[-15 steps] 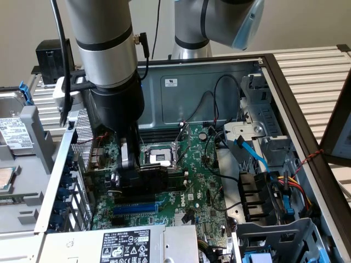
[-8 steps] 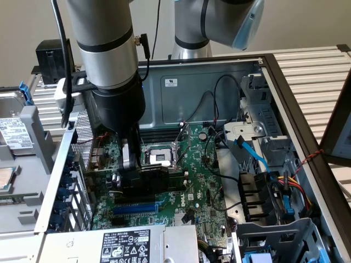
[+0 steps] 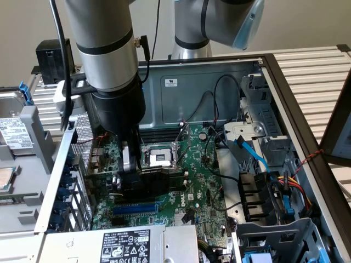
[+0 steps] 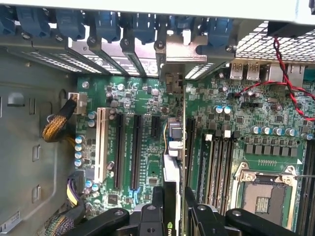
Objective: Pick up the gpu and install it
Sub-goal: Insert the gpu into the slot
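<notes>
The silver-and-black robot arm [image 3: 107, 60] reaches down into the open grey metal computer case [image 3: 219, 82], which lies on its side with the green motherboard [image 3: 200, 181] facing upward. The gripper [image 3: 137, 174] is closed on the gpu [image 3: 151, 186], a small black rectangular card on a green circuit board. In the wrist view the two black fingers [image 4: 157, 209] sit against the opposite flat sides of the card, one on each side, with the card's thin upper edge running between them. The gpu stands upright on its long edge over the motherboard. In the exterior view it is just beside the square metal processor socket [image 3: 156, 157], on the side nearer the camera, and above a blue expansion slot [image 3: 134, 208]. In the wrist view the card lies between the long black expansion slots [image 4: 119, 147] and the row of narrow black memory slots [image 4: 216, 162]. Its metal bracket [image 4: 172, 81] points at the rear wall of the case. The gpu's lower edge is hidden, so I cannot tell whether it is seated in a slot. A twisted red-and-black wire [image 4: 290, 83] runs across the board near the rear ports, well apart from the card. A grey power supply box with a black label [image 3: 129, 244] sits at the near edge of the case. A flat blue data cable [image 3: 253, 155] hangs beside the drive bay on the exterior view's right.
</notes>
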You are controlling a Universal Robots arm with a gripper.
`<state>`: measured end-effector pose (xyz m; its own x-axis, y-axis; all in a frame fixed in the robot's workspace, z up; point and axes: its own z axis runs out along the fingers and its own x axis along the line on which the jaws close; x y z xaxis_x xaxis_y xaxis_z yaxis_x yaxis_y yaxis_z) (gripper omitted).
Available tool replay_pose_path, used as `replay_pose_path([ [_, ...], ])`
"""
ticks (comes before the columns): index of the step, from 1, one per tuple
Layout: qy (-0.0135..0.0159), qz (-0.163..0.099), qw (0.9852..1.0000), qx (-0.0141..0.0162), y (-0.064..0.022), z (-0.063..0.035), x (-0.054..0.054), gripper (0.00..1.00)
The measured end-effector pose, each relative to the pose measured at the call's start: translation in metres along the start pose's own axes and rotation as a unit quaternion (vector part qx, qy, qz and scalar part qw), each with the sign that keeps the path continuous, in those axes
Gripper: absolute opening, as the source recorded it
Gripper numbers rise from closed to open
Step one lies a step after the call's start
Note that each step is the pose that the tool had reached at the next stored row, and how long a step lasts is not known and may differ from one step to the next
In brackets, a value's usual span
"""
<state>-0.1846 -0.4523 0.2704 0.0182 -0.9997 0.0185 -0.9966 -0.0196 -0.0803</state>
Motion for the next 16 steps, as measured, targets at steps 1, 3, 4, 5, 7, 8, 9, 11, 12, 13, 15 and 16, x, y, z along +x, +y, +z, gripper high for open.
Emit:
replay_pose_path([
  [1, 0.0000, 0.000, 1.0000, 0.0013, 0.0000, 0.0001, 0.0000, 0.27],
  [3, -0.0001, 0.000, 1.0000, 0.0020, 0.0001, 0.0004, 0.0003, 0.27],
  [4, 0.0000, 0.000, 1.0000, 0.0020, 0.0002, 0.0005, 0.0003, 0.27],
  [5, 0.0000, 0.000, 1.0000, 0.0020, 0.0002, 0.0005, 0.0003, 0.27],
  [7, 0.0000, 0.000, 1.0000, 0.0020, 0.0003, 0.0005, 0.0003, 0.27],
  [8, 0.0000, 0.000, 1.0000, 0.0020, 0.0004, 0.0005, 0.0002, 0.27],
  [9, 0.0000, 0.000, 1.0000, 0.0021, 0.0004, 0.0006, 0.0003, 0.27],
  [11, 0.0000, 0.000, 1.0000, 0.0020, 0.0004, 0.0006, 0.0003, 0.27],
  [12, 0.0000, 0.000, 1.0000, 0.0020, 0.0004, 0.0006, 0.0003, 0.27],
  [13, 0.0000, 0.000, 1.0000, 0.0020, 0.0004, 0.0006, 0.0003, 0.27],
  [15, 0.0000, 0.000, 1.0000, 0.0020, 0.0004, 0.0006, 0.0003, 0.27],
  [16, 0.0000, 0.000, 1.0000, 0.0021, 0.0004, 0.0006, 0.0003, 0.27],
])
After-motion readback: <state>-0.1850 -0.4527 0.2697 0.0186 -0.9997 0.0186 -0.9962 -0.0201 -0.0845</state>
